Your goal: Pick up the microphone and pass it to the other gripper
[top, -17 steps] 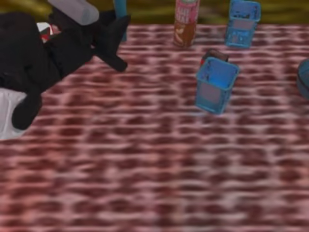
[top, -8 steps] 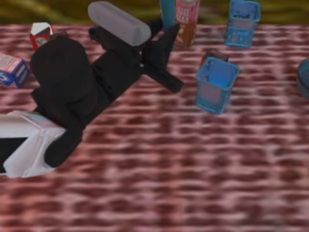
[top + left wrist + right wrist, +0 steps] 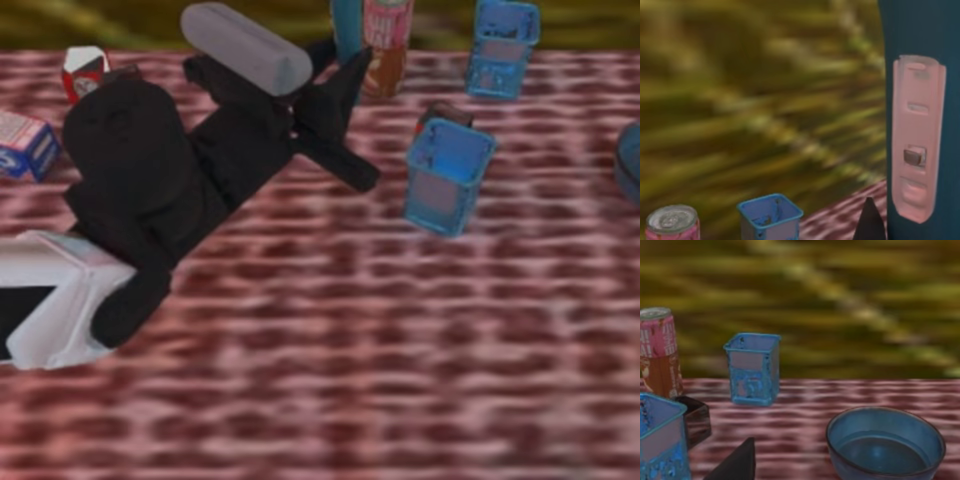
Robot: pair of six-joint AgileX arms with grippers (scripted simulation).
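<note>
left gripper [image 3: 345, 85] jaws clamped on the teal microphone [image 3: 917, 125] | mic upright between them, near the worktop's far edge | looks light, rigid, slick; take the handle below the switch | right jaws: can't tell

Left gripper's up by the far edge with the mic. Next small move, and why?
Probably bring the right arm in toward the middle. The left gripper holds the microphone upright near the pink can, and the left wrist view shows the teal handle with its pale switch close by. The top view shows no right gripper, so nothing is there yet to receive it.
</note>
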